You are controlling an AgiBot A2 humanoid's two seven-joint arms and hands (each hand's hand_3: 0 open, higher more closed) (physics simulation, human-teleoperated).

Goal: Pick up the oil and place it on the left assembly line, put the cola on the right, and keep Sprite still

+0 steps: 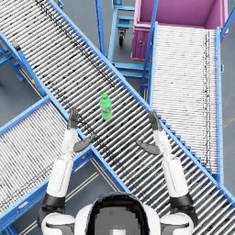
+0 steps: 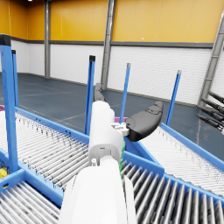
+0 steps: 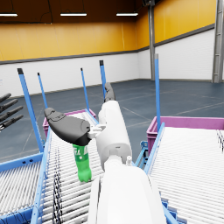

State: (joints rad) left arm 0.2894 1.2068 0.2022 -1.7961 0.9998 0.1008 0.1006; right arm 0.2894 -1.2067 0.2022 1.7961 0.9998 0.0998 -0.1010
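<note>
Sprite bottle (image 1: 106, 107) upright on conveyor (image 1: 55, 50)

Upright on the middle conveyor (image 1: 64, 59): Sprite bottle (image 1: 106, 107), ahead of and between fingers (image 1: 72, 119) of left hand (image 1: 73, 135) and fingers (image 1: 153, 120) of right hand (image 1: 156, 137), touching neither.

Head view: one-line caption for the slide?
Green Sprite bottle upright on the central roller conveyor, between the open left hand and right hand, neither touching it.

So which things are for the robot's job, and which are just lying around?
Job: green Sprite bottle (stays put), left line, right line. No oil or cola in view.
Lying about: purple bin, blue cart.
</note>
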